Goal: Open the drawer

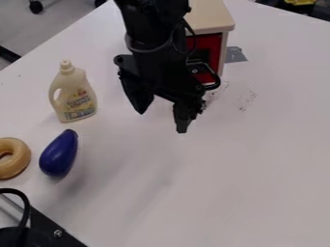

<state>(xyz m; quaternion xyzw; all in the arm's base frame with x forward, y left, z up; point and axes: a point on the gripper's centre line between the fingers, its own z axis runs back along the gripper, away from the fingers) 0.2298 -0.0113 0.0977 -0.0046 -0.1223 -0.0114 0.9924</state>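
The black gripper (161, 119) hangs over the white table near the upper middle of the view, its two fingers apart with nothing between them. Behind it stands a small cabinet with a light wooden top (211, 18) and a red drawer front (207, 52). The arm covers the left part of that front, and a dark curved piece lies across its lower edge. Whether the drawer is pulled out at all, I cannot tell.
A cream detergent bottle (76, 94) stands left of the gripper. Nearer the camera are a blue eggplant-shaped toy (59, 153) and a tan ring (22, 157). Black hardware with a cable (42, 230) occupies the lower left corner. Grey tape (234, 54) lies beside the cabinet.
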